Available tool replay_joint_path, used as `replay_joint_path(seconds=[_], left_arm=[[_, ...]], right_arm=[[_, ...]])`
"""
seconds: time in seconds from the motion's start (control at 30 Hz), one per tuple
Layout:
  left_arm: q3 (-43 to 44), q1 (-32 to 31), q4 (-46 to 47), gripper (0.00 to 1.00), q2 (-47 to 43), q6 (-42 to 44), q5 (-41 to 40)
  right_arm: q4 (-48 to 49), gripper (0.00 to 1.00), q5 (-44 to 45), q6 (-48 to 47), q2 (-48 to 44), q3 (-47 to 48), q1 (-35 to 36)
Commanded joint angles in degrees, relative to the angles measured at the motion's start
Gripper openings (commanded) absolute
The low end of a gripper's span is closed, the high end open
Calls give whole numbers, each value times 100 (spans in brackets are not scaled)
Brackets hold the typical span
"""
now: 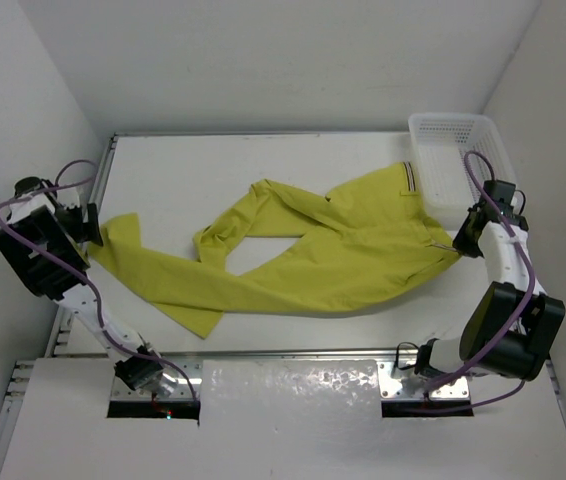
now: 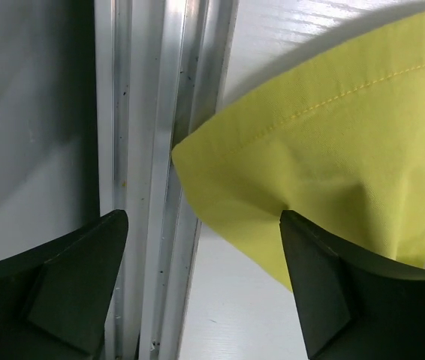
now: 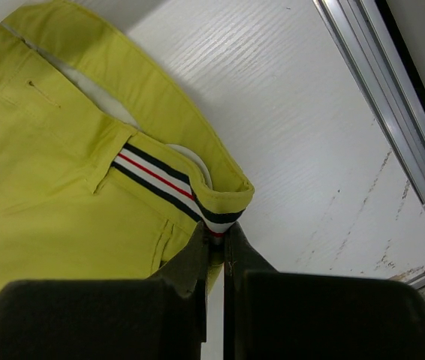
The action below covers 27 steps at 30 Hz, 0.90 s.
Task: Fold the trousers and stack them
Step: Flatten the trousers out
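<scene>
right wrist: right jaws clamped on trousers (image 3: 55, 202) waistband (image 3: 164, 180), fingers (image 3: 122, 315) blocking cloth below; left wrist: left jaws apart over hem corner (image 2: 197, 154).

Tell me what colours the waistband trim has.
White trim with dark and red stripes; right wrist view.

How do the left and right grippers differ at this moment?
The left gripper stands open, with a leg hem of the trousers lying unclamped between its jaws. The right gripper is shut on the striped waistband. The left is at the leg end, the right near the white mesh basket. Both meet the same trousers.
</scene>
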Motion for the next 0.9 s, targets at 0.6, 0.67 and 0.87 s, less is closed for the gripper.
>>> replay_joint_path(seconds=[0.6, 0.67, 0.87], left_arm=[[-1030, -530, -331, 0, -86, 197, 77], [-1074, -469, -322, 0, -191, 214, 139], [-811, 154, -672, 0, -411, 530, -45]], right_arm=[[469, 0, -66, -57, -434, -317, -46], [478, 0, -92, -22, -416, -335, -54], [451, 0, -163, 84, -539, -327, -54]])
